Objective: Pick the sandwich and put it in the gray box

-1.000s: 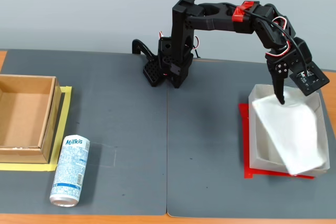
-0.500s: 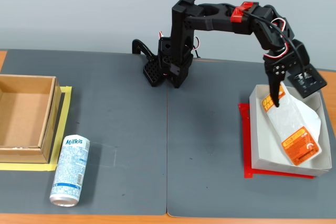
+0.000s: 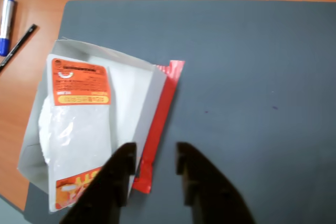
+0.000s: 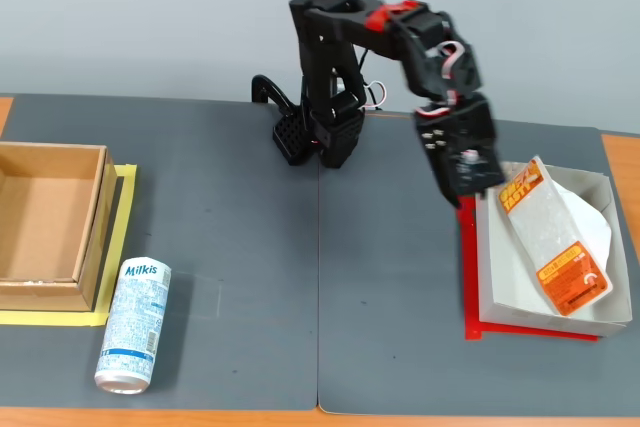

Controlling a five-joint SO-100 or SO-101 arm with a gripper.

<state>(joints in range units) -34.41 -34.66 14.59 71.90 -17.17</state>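
Orange-labelled sandwich [image 4: 553,243] lies in the gray box [image 4: 484,277]; our tool [image 3: 152,167] hangs slightly parted and empty left of it, so we lift clear without clipping the rim.

From my station I see a plain pale grey-blue wall [image 4: 150,17] behind the desk [image 4: 10,107]. The desk is orange-brown wood, and two dark grey mats [image 4: 230,247] cover most of it. The light is soft and even.

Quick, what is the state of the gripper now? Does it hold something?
Gripper: open and empty; the sandwich lies in the gray box.
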